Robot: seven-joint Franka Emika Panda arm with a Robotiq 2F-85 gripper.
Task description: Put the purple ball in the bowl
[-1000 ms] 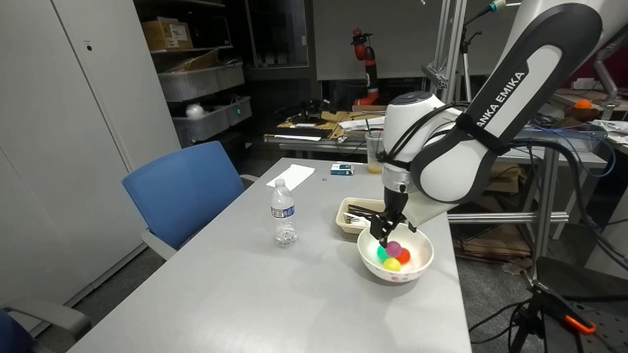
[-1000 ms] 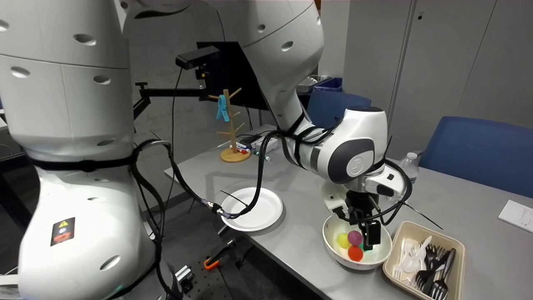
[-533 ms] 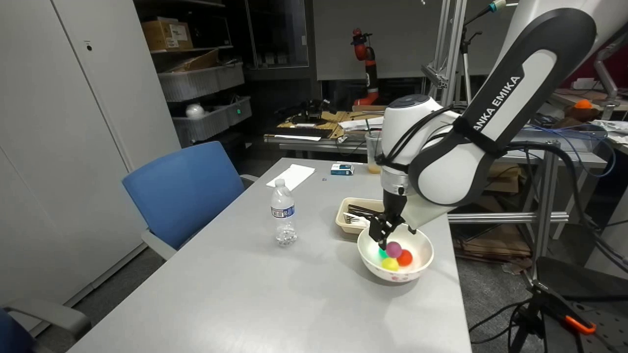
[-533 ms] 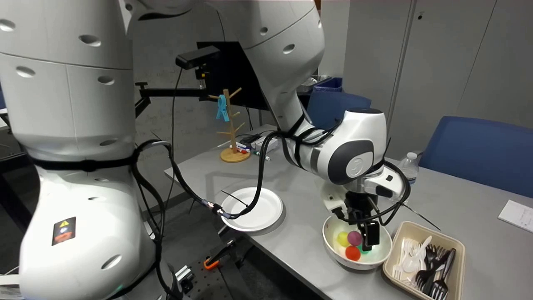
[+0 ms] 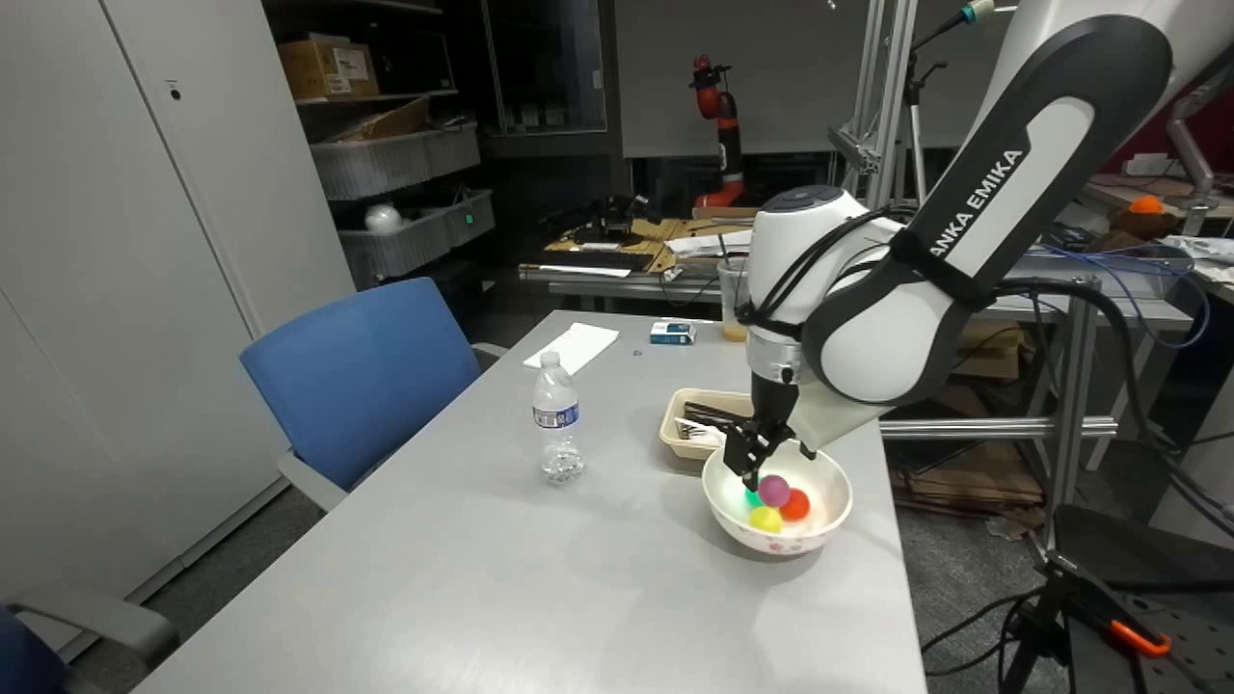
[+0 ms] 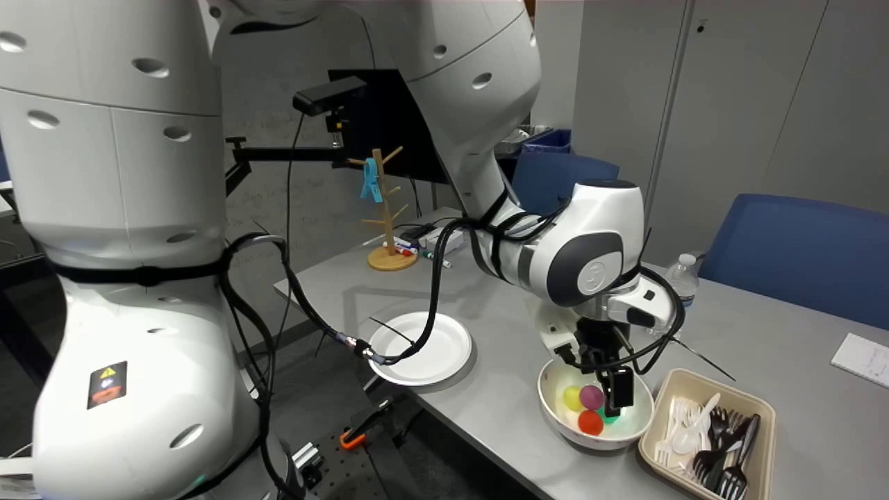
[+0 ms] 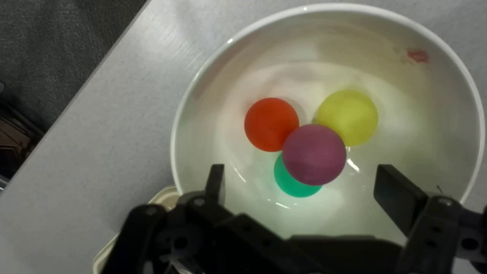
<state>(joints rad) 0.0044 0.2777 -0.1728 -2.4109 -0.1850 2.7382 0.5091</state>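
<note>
The purple ball (image 7: 314,154) lies inside the white bowl (image 7: 422,110), on top of or against a red-orange ball (image 7: 271,124), a yellow ball (image 7: 349,117) and a green ball (image 7: 295,182). The purple ball also shows in both exterior views (image 5: 773,491) (image 6: 591,397). The bowl (image 5: 786,545) stands upright on the table, also seen in an exterior view (image 6: 555,417). My gripper (image 7: 299,171) is open, its fingers wide apart on either side of the purple ball and not touching it. In both exterior views the gripper (image 5: 755,461) (image 6: 615,392) reaches down into the bowl.
A beige tray (image 6: 760,444) with plastic cutlery stands beside the bowl. A water bottle (image 5: 556,419) stands on the table (image 5: 540,588). A white plate (image 6: 420,347) lies near the table edge. Papers (image 5: 573,349) and a small blue-white box (image 5: 672,333) lie farther off.
The arm and gripper have shifted slightly, then stopped. The yellow and red-orange balls have moved a little in the bowl. The purple ball has hardly moved.
</note>
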